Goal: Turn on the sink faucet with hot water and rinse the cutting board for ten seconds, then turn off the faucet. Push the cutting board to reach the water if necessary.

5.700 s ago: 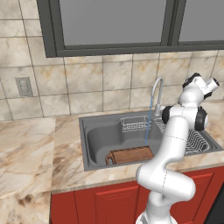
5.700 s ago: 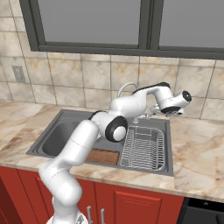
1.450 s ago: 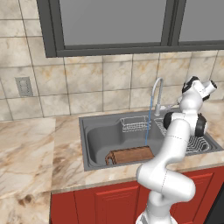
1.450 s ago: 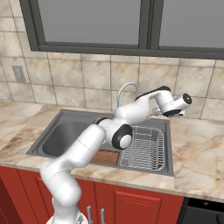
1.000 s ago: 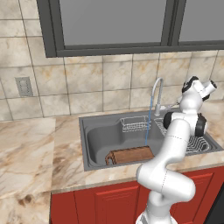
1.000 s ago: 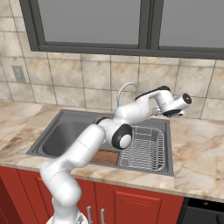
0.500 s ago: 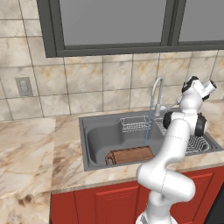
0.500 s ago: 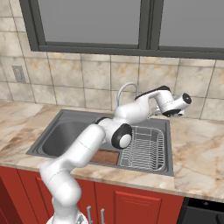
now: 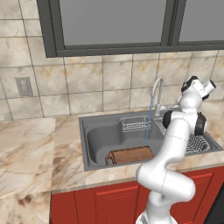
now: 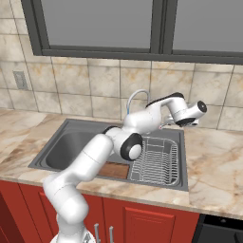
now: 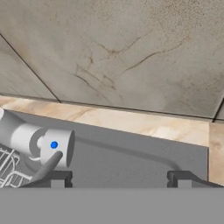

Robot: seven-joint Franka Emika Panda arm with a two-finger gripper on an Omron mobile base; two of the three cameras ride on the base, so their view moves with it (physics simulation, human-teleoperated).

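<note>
1. Counter: marbled beige slab below the tiled wall, carrying the sink.
2. Sink: dark grey basin set into the counter, a strip of counter between its flat rim and the counter's front edge.
3. Dish rack: wire, in the basin's right part.
4. Cutting board: reddish-brown slab lying against the sink's front wall, in front of the water.
5. Sink faucet: arched spout at the sink's back rim.
6. Water: thin blue stream falling from the spout into the basin behind the board.
7. Gripper: fingertips wide apart, holding nothing, above the sink's back-right rim corner beside the grey faucet handle.
</note>
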